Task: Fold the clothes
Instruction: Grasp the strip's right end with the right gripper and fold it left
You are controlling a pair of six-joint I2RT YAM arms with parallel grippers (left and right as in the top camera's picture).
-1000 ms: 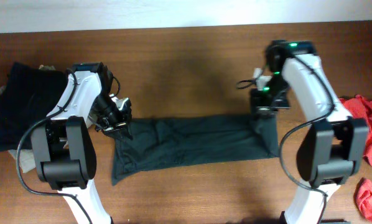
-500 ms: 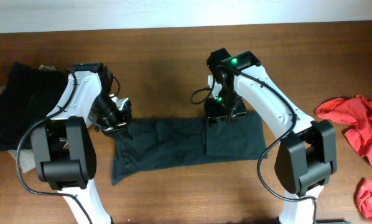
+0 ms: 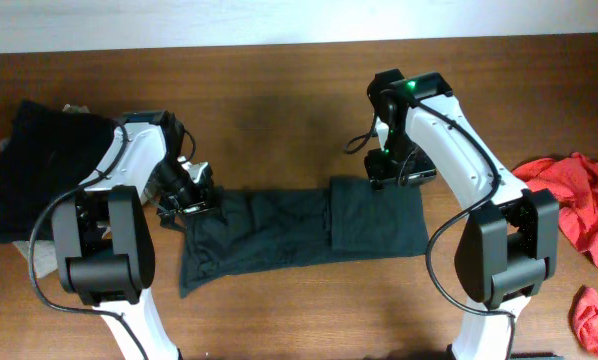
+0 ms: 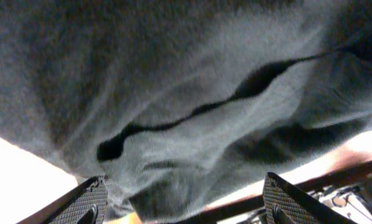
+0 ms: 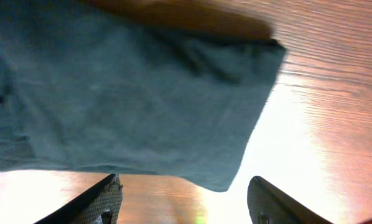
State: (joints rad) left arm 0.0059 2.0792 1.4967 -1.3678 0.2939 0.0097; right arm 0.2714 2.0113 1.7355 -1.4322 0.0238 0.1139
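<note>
The clothes' dark green T-shirt lies as a long strip across the table, its right end doubled over to a fold line near the middle. My left gripper sits at the strip's upper left corner. In the left wrist view it is open, and rumpled shirt fabric fills the frame just ahead of the fingers. My right gripper hovers over the top edge of the doubled part. In the right wrist view it is open over bare wood, with the shirt's corner just beyond the fingertips.
A heap of black garments lies at the far left. A red garment lies at the far right, with another red piece in the lower right corner. The table's back edge runs along the top.
My right gripper carried the shirt's right end leftward, laid it over, opened and drew back to the right. My left gripper opened at the left corner.
</note>
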